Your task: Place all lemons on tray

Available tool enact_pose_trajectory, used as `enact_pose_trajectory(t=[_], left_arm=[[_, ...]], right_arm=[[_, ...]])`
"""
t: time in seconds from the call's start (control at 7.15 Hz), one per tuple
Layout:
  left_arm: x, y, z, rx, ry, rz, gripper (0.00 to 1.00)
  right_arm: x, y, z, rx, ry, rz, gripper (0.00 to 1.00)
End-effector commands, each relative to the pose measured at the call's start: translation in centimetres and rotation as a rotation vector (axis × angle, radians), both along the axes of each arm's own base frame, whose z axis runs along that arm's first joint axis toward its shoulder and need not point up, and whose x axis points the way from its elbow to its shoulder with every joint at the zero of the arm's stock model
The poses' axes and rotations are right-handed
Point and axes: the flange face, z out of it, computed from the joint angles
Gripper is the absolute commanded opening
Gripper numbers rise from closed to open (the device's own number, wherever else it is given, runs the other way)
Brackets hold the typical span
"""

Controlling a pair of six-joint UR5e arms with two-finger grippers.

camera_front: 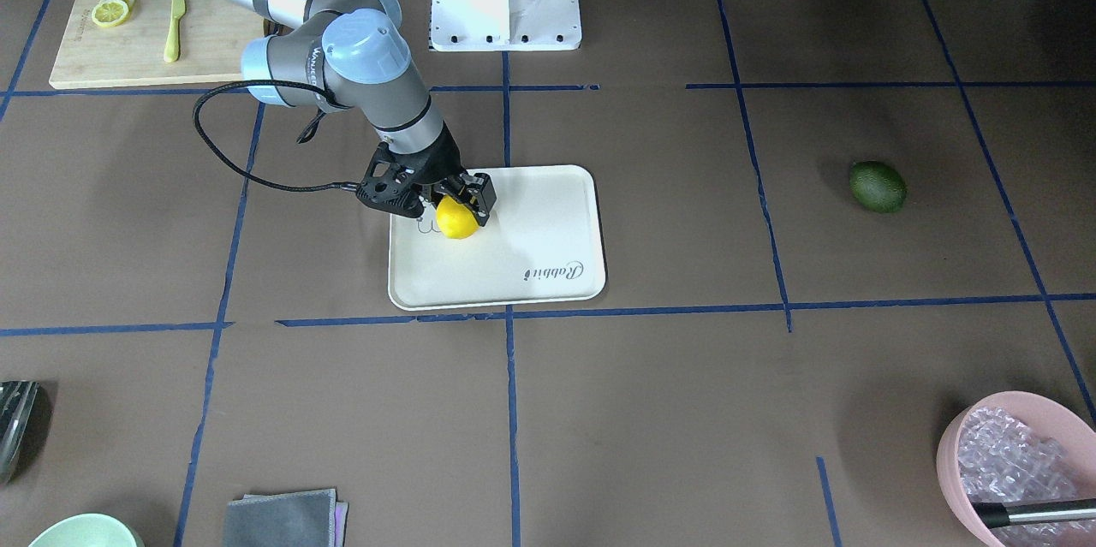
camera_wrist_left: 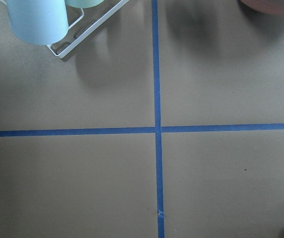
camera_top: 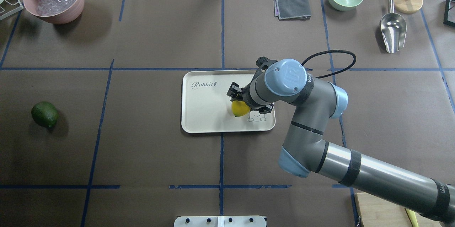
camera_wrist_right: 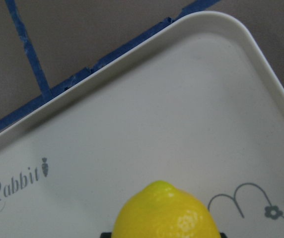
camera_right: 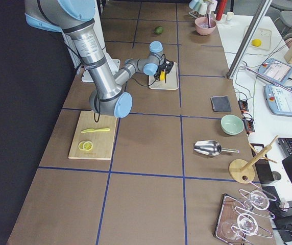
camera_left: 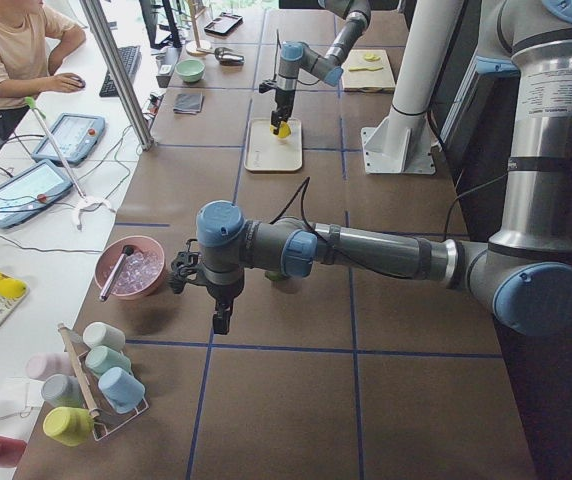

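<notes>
**Yellow lemon at the tray, avocado on the table**

Front view: your right gripper (camera_front: 460, 203) is opening its fingers around the yellow lemon (camera_front: 456, 220), low over the tray (camera_front: 539, 222). Whether the fruit touches the tray is unclear. The avocado lies well apart on the table (camera_front: 685, 401).

Overhead view: the tray reads "Rabbit", and the lemon sits beside the cartoon drawing (camera_top: 258, 117).

Left side view: the left gripper (camera_left: 221, 318) hangs above the table. It is fully open.

Right wrist view: "Rabbit" shows again.

Next, I judge, you should finish releasing the yellow lemon.
</notes>
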Motion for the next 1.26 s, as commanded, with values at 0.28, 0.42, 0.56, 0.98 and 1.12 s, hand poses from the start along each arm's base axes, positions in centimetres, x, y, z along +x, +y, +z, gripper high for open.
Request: enact_pose_trajectory(t=[0.28, 0.42, 0.56, 0.98, 1.12], left_arm=[[0.0, 0.0, 0.0, 0.001, 0.000, 0.000, 1.00], [0.0, 0.1, 0.0, 0.000, 0.002, -0.001, 1.00], [-0.1, 1.8, 0.1, 0.000, 0.001, 0.001, 1.00], [0.8, 4.5, 0.8, 0.089, 0.007, 0.022, 1.00], [1.2, 5.5, 1.4, 0.114, 0.010, 0.027, 1.00]], right_arm=[[0.3, 0.0, -0.3, 0.003, -0.007, -0.006, 0.99], [3.5, 0.3, -2.3, -0.001, -0.015, 0.000, 0.99], [9.0, 0.1, -3.2, -0.042, -0.002, -0.005, 0.99], [26.3, -2.1, 5.5, 0.066, 0.075, -0.152, 0.99], [31.9, -2.9, 10.7, 0.136, 0.127, -0.210, 0.99]])
